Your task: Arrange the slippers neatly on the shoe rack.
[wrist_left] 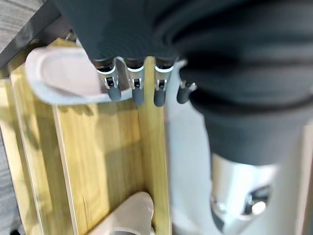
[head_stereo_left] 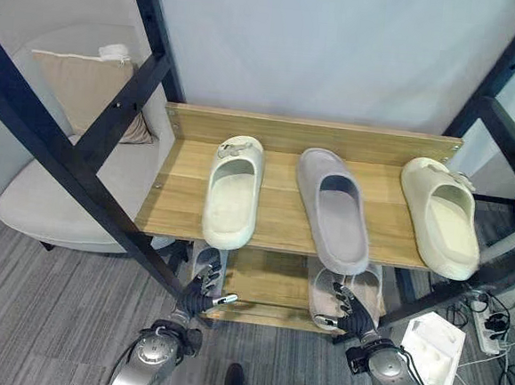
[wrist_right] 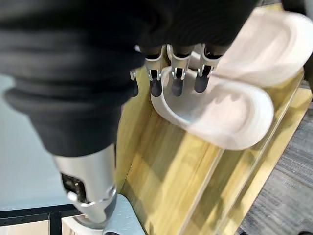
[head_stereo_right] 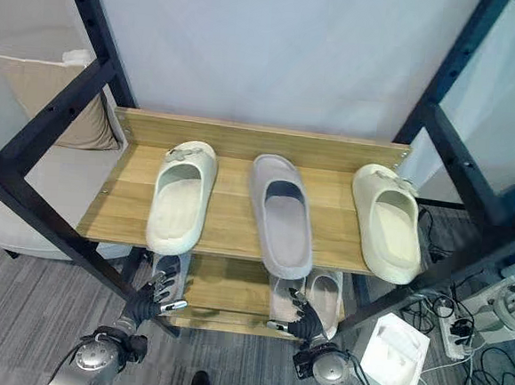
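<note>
Wooden shoe rack (head_stereo_left: 280, 132); wrist views: each relaxed robot hand (wrist_left: 134, 85) (wrist_right: 176, 81) over lower-shelf slippers (wrist_right: 230, 115).

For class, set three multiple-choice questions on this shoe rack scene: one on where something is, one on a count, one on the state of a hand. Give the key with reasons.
1. Where is the grey slipper on the top shelf?
A. At the left end
B. Between the two cream slippers
C. At the right end

2. How many slippers lie on the top shelf?
A. Two
B. Three
C. Five

3. What is the right hand doing?
A. Reaching to the pale slippers on the lower shelf, fingers straight
B. Lifting a cream slipper off the top shelf
C. Resting on the armchair

Key: 1 B, a cream slipper lies to its left and another to its right. 2 B, two cream and one grey. 3 A, its wrist view shows straight fingers at those slippers.
</note>
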